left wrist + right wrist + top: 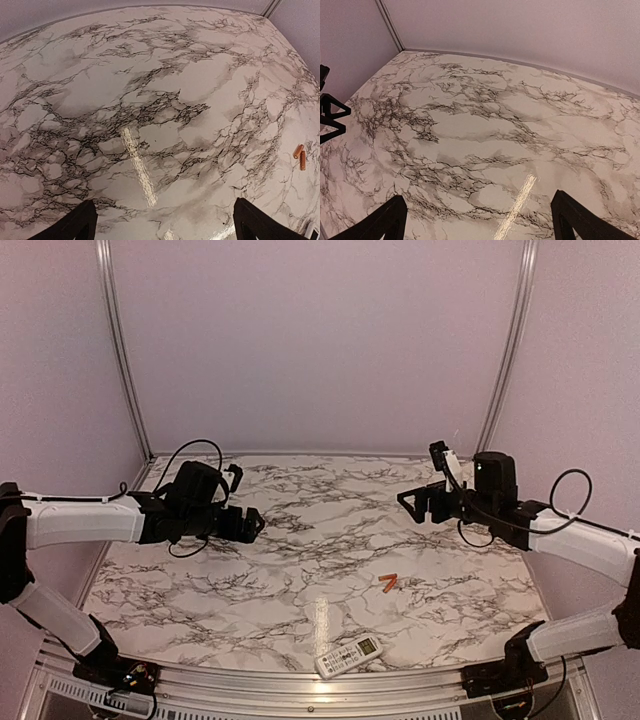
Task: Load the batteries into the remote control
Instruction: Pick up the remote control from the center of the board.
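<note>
Lying in top and left-wrist views alone, batteries (388, 584); left tool (164, 206), right tool (479, 196) spread wide, empty.

No readable text anywhere (the remote control (349, 656) appears too small to tell).

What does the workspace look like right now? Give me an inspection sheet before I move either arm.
Surface: glossy marble-pattern table with a glare streak.
Job's things: two orange batteries lie in a V with their ends touching, right of centre. The remote control lies face up at the near edge, so its battery bay is not visible.
Clutter: nothing seen.
Grippers: left gripper and right gripper are both open and empty, held above the table away from the batteries.
Cables: black cable loops at each wrist hang off the surface.
Surroundings: plain pale walls and metal frame posts.
</note>
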You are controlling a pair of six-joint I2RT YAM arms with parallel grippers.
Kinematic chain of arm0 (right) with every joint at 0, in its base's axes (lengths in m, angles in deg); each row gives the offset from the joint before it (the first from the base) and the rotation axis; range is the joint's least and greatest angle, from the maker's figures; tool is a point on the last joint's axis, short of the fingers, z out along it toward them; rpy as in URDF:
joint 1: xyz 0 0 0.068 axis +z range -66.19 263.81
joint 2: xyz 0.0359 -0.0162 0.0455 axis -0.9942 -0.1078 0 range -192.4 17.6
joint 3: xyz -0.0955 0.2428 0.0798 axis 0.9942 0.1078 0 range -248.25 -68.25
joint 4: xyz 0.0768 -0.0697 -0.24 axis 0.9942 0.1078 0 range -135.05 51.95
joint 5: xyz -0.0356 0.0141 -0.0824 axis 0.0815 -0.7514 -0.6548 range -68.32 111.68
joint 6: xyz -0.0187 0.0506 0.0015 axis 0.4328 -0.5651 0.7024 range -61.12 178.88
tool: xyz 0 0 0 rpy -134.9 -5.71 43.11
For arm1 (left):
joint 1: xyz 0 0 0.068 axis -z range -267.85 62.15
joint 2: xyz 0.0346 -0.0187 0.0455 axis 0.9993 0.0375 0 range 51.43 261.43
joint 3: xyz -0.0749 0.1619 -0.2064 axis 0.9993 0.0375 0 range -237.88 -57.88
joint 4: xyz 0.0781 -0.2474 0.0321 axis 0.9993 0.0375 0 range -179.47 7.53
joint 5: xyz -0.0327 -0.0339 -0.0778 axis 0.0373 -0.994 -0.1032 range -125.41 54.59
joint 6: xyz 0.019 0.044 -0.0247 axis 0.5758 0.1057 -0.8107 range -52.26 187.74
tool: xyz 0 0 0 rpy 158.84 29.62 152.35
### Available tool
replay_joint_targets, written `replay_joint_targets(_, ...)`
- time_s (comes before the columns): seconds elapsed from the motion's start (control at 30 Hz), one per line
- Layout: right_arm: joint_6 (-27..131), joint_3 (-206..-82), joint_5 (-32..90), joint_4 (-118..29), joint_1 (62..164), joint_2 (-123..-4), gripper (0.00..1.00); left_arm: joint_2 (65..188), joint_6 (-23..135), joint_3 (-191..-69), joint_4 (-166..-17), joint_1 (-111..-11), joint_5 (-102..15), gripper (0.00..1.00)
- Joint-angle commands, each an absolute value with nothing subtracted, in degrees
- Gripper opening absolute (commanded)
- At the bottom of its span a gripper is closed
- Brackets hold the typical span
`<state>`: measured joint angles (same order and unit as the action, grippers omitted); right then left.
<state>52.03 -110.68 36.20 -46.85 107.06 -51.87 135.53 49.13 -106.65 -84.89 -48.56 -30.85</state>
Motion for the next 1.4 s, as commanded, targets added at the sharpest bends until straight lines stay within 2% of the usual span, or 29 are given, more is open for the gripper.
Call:
replay_joint_targets(0.0, 52.69, -108.72, 33.72, -49.49, 107.88, -47.05, 0.99, 136.87, 51.26, -110.28, -80.86, -46.53, -32.39, 0.99)
replay_joint_targets(0.3, 51.13, -109.76, 37.7, -43.95, 107.98, -46.95, 0.99, 138.8, 56.77, -112.21, -78.12, -33.61, -33.85, 0.99)
replay_joint_targets(0.73, 44.36, -108.77, 31.71, -42.53, 107.98, -47.65, 0.99, 150.49, 65.94, -120.1, -72.94, -13.67, -27.53, 0.99)
replay_joint_targets(1.13, 40.74, -108.36, 24.68, -41.72, 107.98, -47.66, 0.99, 158.82, 70.71, -125.22, -71.91, -5.43, -29.34, 0.94)
replay_joint_targets(1.37, 43.37, -108.7, 27.0, -41.44, 107.98, -47.39, 0.99, 161.6, 70.74, -126.52, -70.85, -4.47, -29.43, 0.88)
